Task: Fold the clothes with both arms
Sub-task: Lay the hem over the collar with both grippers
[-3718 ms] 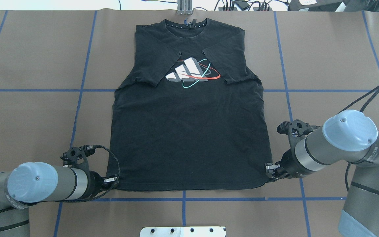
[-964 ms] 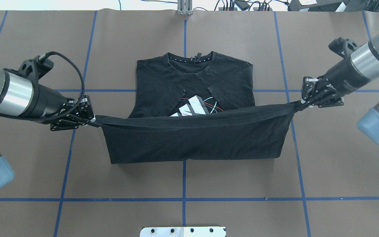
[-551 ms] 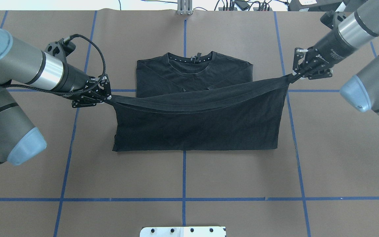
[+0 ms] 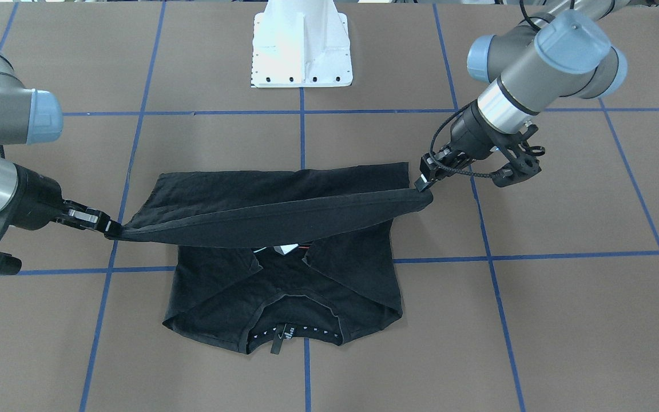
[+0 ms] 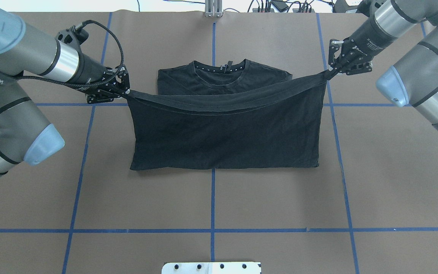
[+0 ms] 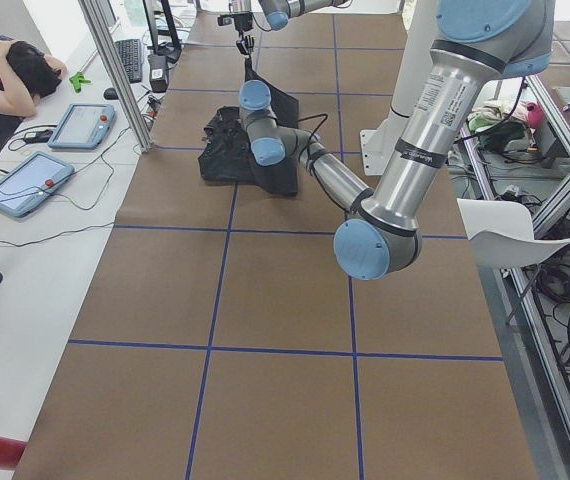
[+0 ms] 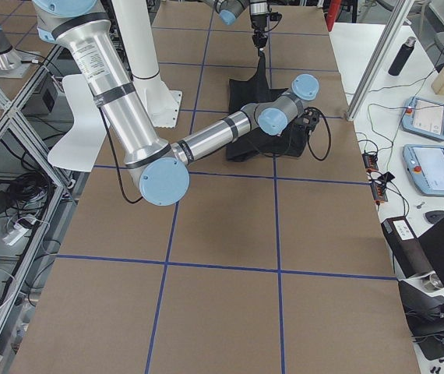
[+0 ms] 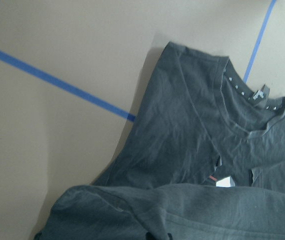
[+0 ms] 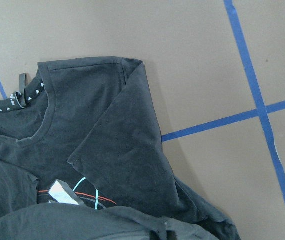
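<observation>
The black T-shirt (image 5: 222, 133) lies on the brown table with its sleeves folded in. My left gripper (image 5: 126, 91) is shut on the left hem corner and my right gripper (image 5: 331, 69) is shut on the right hem corner. They hold the hem stretched taut above the chest, just short of the collar (image 5: 221, 68), so the lower half is doubled over. In the front-facing view the left gripper (image 4: 424, 182) is on the right and the right gripper (image 4: 109, 226) is on the left. Only a sliver of the logo (image 9: 77, 195) shows under the raised hem.
The white pedestal base (image 4: 302, 51) stands at the robot's edge of the table. Blue tape lines (image 5: 213, 198) grid the brown cover. A metal post (image 5: 213, 8) and cables sit at the far edge. A person (image 6: 5, 70) and tablets are at a side desk.
Both grippers have carried the hem up from the near edge and farther toward the collar. The fold line moved away from the robot, and the logo is now covered in the overhead view.
</observation>
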Robot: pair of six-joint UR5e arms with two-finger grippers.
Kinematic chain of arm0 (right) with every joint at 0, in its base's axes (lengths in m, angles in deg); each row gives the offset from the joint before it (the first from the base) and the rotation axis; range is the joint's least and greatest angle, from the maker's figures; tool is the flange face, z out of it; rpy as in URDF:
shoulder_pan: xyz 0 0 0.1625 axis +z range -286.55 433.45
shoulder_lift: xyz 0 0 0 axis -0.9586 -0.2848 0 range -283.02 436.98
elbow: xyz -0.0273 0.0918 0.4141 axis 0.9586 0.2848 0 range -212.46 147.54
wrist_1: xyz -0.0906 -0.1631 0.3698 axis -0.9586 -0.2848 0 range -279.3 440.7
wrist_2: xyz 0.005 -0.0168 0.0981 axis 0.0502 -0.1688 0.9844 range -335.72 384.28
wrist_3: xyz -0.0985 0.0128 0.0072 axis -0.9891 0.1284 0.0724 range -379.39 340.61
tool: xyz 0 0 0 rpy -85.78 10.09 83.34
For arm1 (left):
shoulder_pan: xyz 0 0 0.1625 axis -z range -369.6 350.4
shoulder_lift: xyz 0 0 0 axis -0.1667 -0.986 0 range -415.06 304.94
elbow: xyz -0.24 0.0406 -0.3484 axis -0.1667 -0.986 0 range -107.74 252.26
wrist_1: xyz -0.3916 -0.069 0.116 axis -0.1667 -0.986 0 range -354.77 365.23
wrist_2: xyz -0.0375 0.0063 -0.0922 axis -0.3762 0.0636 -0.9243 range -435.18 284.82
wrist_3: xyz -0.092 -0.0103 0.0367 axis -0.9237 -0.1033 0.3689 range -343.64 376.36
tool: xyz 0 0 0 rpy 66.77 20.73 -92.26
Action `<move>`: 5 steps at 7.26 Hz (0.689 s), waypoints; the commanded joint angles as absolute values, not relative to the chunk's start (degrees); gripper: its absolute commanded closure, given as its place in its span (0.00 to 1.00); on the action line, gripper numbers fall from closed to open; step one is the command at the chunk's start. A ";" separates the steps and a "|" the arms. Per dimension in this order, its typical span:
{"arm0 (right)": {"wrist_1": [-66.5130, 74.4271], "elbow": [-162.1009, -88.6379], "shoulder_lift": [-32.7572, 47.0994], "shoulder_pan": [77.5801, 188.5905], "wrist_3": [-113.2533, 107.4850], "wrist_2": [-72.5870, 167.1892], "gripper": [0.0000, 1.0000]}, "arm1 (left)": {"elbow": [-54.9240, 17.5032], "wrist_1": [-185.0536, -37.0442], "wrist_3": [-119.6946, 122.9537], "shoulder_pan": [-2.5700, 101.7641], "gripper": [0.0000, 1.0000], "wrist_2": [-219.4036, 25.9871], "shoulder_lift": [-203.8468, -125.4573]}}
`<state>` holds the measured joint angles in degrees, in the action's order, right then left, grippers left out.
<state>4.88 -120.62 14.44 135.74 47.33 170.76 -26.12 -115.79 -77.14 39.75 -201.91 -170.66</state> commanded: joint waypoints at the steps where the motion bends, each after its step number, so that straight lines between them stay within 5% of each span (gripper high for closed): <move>1: 4.86 -118.34 14.58 135.86 45.31 170.70 1.00 | -18.74 -122.36 -77.24 40.23 1.00 -201.65 -171.95; 5: 4.94 -113.60 16.15 135.77 44.43 170.27 1.00 | -15.46 -123.09 -77.42 41.64 1.00 -200.86 -173.35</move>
<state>4.94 -114.98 15.27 135.84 44.72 170.39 -16.31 -122.99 -77.28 41.39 -201.19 -172.58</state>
